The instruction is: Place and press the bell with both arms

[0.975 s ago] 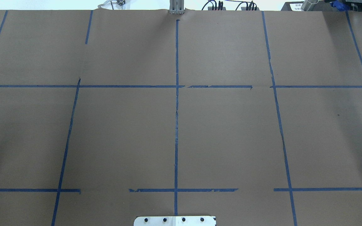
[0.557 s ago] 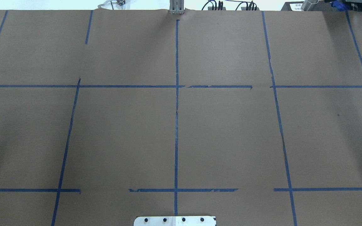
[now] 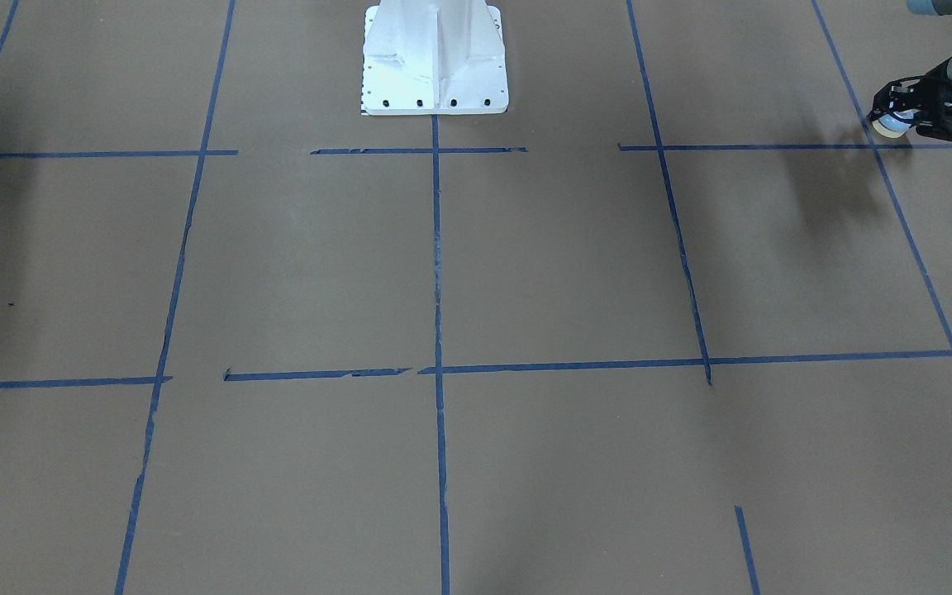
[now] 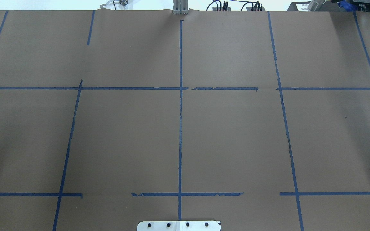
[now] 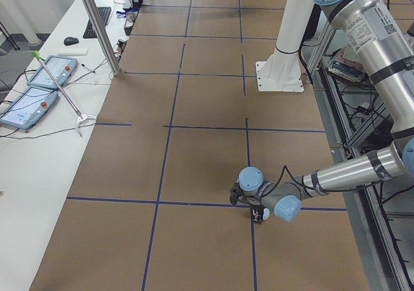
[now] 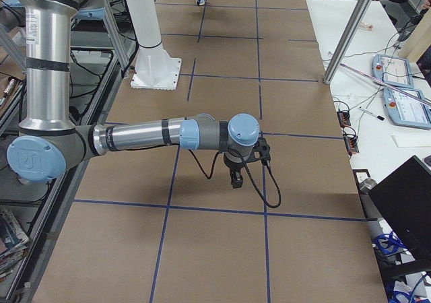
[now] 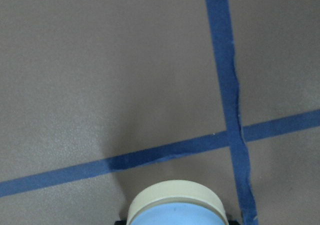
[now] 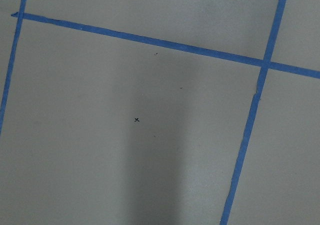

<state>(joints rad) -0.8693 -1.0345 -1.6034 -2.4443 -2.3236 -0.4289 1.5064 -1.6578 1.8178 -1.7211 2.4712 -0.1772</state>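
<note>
The bell (image 3: 888, 125), light blue with a cream base ring, is held in my left gripper (image 3: 899, 117) at the table's far left end, near a tape crossing. In the left wrist view the bell (image 7: 175, 205) fills the bottom edge, just above the brown paper beside the crossing. The left gripper (image 5: 259, 215) also shows in the exterior left view. My right gripper (image 6: 236, 180) hangs low over the paper near the table's right end; it is open. Neither gripper shows in the overhead view.
The white pedestal base (image 3: 435, 58) stands at the robot's edge of the table. Blue tape lines (image 4: 180, 128) divide the brown paper. A side table with tablets (image 5: 45, 71) and a metal post (image 5: 97, 26) lie beyond the far edge.
</note>
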